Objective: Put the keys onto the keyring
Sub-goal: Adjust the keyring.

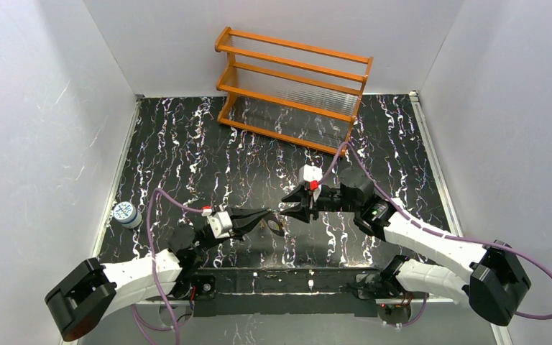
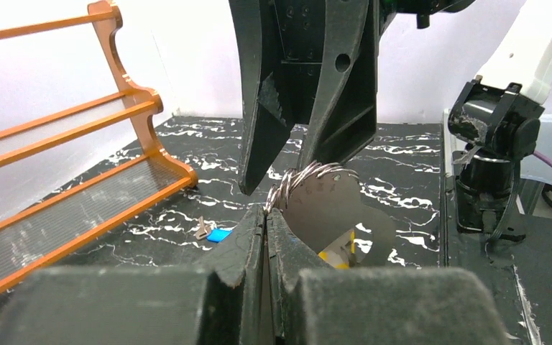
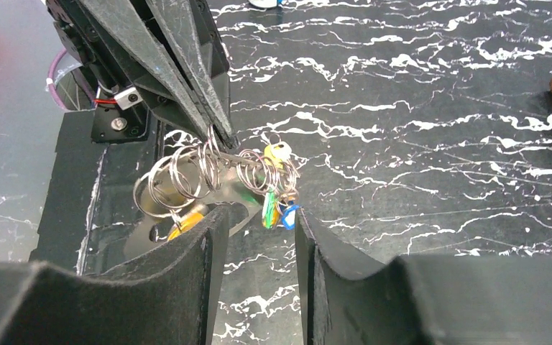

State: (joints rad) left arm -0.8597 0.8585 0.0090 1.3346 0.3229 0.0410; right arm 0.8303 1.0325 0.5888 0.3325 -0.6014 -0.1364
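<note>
The keyring [image 3: 208,169], its wire drawn out into a loose string of loops, hangs in the air over the middle of the desk [image 1: 187,158], towards the near edge. Four keys dangle from it. A yellow-headed key [image 3: 279,152] sits at one end, with a green-headed key [image 3: 267,210] and a blue-headed key [image 3: 288,215] just below it. An orange-headed key [image 3: 185,221] hangs under the other end.

The left gripper [image 3: 223,135] has its jaws clenched on the wire near the middle of the coil and carries the whole bunch. The right gripper [image 3: 259,223] meets it head-on. Its jaws stand apart, grasping nothing, with the green and blue heads hanging in the gap between them.

A wooden rack [image 1: 295,86] stands at the far edge. A small round blue-and-white patterned object [image 1: 124,213] sits by the left edge. Purple cables [image 1: 151,215] trail from both arms.
</note>
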